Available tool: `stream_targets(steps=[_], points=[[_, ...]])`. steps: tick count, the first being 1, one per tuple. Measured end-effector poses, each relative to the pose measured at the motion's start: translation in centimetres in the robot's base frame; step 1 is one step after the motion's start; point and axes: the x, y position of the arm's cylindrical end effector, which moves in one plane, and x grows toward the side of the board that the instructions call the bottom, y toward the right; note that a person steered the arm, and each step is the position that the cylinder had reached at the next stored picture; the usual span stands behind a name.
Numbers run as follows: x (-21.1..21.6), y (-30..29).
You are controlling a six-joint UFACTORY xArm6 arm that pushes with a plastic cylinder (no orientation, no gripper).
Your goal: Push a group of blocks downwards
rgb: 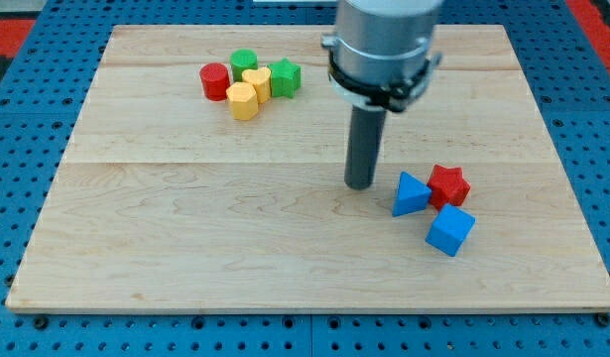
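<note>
Wooden board point(185, 228) lies on a blue pegboard surface point(27, 119), filling most of the view. Starting at the view's left: a cluster of five blocks sits near the board's top edge. Red cylinder point(214, 80) is leftmost in it. Just right of that, a yellow hexagonal block point(242, 100) sits lowest in the cluster, touching or nearly touching a yellow heart-shaped block point(257, 80) above and to its right. Green cylinder point(244, 61) is at the cluster's top, behind the yellow pair. Green star point(285, 76) closes the cluster on its right side, tight against the yellow heart. Moving right, past the board's centre: the arm's grey housing point(384, 45) comes down from the view's top, and the dark rod hangs straight below it. My tip point(360, 185) rests on the board, well apart from the upper cluster and near the second group, just to the left of it. No jaws on this tool, so nothing opens, closes or clamps; the rod touches no block that I can see. Right of the tip: blue triangular block point(410, 193), closest to the tip. Red star point(448, 184) sits against its right side. Blue cube point(450, 230) lies just below those two, lowest in this group, tilted corner-on to the view.
</note>
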Motion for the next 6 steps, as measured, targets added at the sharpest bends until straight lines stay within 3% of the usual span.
stream_targets(steps=[1, 3, 5, 6], points=[[-0.3, 5.9], [6.1, 9.9], [0.8, 9.3], [-0.9, 13.5]])
